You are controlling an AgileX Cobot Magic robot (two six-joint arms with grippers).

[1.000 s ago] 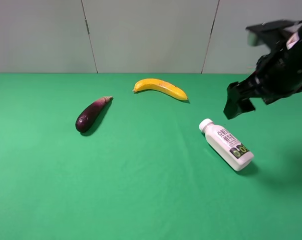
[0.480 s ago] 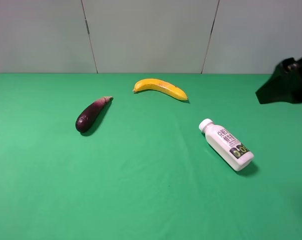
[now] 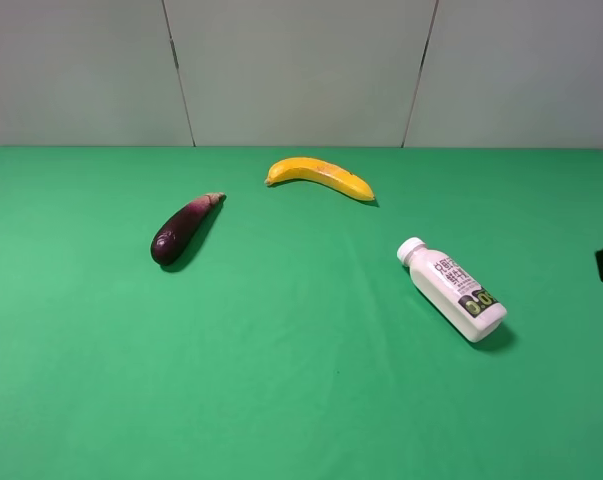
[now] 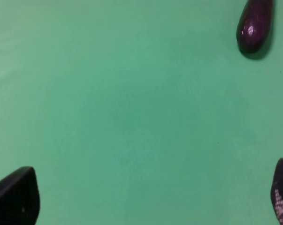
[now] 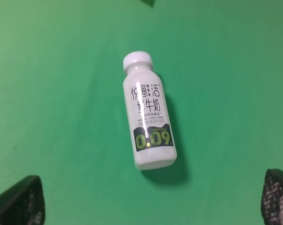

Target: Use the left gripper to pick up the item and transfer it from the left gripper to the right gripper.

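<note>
The big black arm that was hanging over the 2 o'clock side of the green table [image 3: 281,400] one second ago is gone from the high view now. Only a tiny dark bit is showing at the 3 o'clock edge there, too small to tell what it is. The three things on the table are lying just where they were before.

The small white plastic bottle with a white screw cap [image 3: 451,289] is lying on its side toward 4 o'clock from the middle of the table, with its cap pointing to 11 o'clock. Nothing is touching it. Its label is showing dark Chinese writing, and under that a dark band with green marks that read "0.09".

The curved yellow banana [image 3: 319,177] is lying at 12 o'clock. The shiny purple eggplant [image 3: 183,229] is lying toward 10 o'clock, well apart from the bottle.

The right gripper [image 5: 153,204] is hanging above the bottle with its black fingers [image 5: 20,202] spread wide and holding nothing. The left gripper [image 4: 150,199] is hanging over bare green table near the eggplant, and its fingers [image 4: 14,196] are spread wide and holding nothing too.
</note>
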